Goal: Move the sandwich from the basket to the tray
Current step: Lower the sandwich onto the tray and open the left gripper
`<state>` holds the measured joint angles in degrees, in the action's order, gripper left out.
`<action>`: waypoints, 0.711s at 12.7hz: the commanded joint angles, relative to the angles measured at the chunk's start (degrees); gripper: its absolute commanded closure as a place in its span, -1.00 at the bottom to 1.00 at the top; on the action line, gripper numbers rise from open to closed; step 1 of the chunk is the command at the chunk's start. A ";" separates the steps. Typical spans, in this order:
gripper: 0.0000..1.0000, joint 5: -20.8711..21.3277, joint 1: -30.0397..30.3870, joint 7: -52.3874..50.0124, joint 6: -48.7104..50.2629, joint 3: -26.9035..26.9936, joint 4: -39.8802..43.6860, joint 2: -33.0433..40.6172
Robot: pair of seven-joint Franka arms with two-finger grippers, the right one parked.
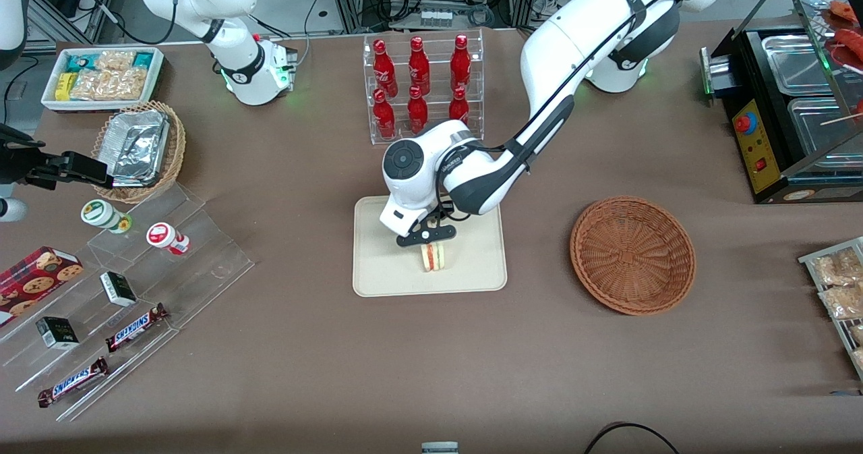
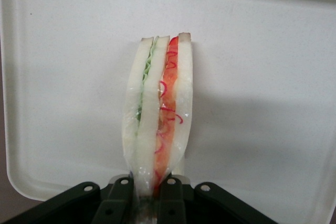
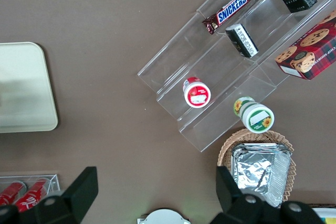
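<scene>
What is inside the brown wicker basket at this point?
Nothing: the basket shows only bare weave. The sandwich is over the tray, pinched in the gripper. Whether it touches the tray cannot be told.

White, round, shiny arm with dark grey bands at the joints. Black cable along its side. Round grey cap on the wrist. Black gripper [image 1: 426, 237] with small silver screws, above the tray.

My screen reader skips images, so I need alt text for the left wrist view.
A wrapped sandwich stands on edge over the cream tray, pinched at one end by the tool, whose fingers are shut on it. Green and red filling shows between the bread slices.
</scene>
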<state>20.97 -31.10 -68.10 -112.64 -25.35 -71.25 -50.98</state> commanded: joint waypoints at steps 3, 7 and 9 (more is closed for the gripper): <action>-0.47 1.09 -1.25 -2.03 1.19 0.48 2.61 -1.58; -1.00 1.09 -1.16 -2.03 1.36 0.48 2.87 -1.15; -1.00 0.74 -1.07 -2.21 1.89 0.39 3.49 -0.36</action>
<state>20.97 -31.18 -68.76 -112.63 -25.36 -70.01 -51.56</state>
